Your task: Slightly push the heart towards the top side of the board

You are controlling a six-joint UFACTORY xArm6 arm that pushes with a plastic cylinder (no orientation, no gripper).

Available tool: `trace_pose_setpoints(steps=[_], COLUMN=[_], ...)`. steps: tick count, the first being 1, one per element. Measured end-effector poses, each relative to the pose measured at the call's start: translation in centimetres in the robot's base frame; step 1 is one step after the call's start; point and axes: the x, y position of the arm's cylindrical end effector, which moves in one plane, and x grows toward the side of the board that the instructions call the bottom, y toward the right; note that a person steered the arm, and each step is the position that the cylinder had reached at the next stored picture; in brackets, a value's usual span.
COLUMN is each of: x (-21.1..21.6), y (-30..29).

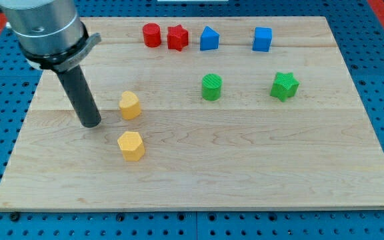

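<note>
A yellow heart-shaped block [130, 105] lies left of the board's middle. A yellow pentagon-like block [131, 146] lies just below it, apart from it. My tip [91, 125] rests on the wooden board [259, 167] to the left of the yellow heart and slightly lower, with a small gap between them. It is up and to the left of the yellow pentagon. The rod runs up to the arm's metal collar at the view's top left.
Along the top of the board stand a red cylinder [152, 35], a red star [177, 38], a blue triangular block [209, 39] and a blue cube [262, 39]. A green cylinder [211, 87] and a green star [285, 86] lie right of centre.
</note>
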Motion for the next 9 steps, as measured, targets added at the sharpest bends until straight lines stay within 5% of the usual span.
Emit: trace_pose_setpoints(steps=[2, 4, 6, 9], x=[-0.1, -5.0, -0.1, -4.9], y=[2.6, 1.9, 2.7, 6.2])
